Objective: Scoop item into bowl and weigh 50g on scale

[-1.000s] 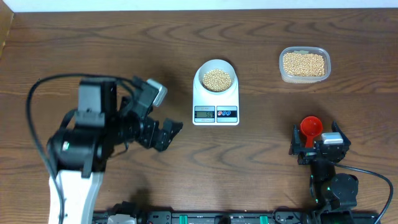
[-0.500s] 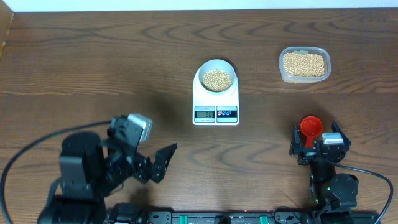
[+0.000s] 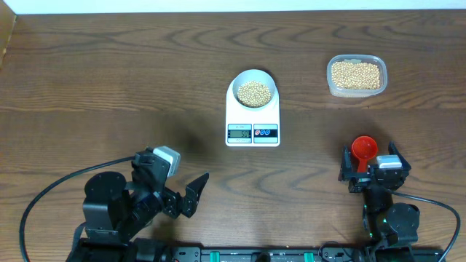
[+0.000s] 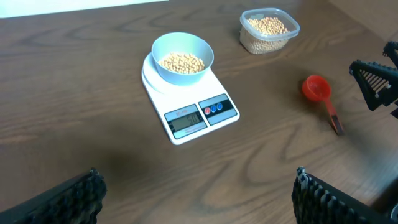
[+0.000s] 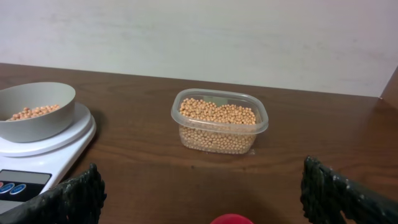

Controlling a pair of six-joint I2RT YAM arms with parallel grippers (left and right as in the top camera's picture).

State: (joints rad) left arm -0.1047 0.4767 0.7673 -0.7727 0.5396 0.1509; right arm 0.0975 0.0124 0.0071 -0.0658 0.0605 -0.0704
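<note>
Though they fill it only shallowly, the small, round, tan-yellow beans (image 3: 253,92) cover the bottom of the pale blue-white bowl (image 3: 253,72). That bowl stands on the rear of the flat white scale (image 3: 253,122), at upper centre of the overhead frame. On the scale's front edge, a grey display shows dark digits, with a red and a blue round button to its right. At upper right a clear tub (image 5: 217,129) holds more beans. A red scoop (image 3: 364,149) lies on the brown wooden surface (image 3: 109,73) at lower right, before the right pincer (image 5: 200,168), whose fingers are spread wide and grip nothing. The left pincer (image 4: 198,176), at lower left, is likewise spread and empty.
</note>
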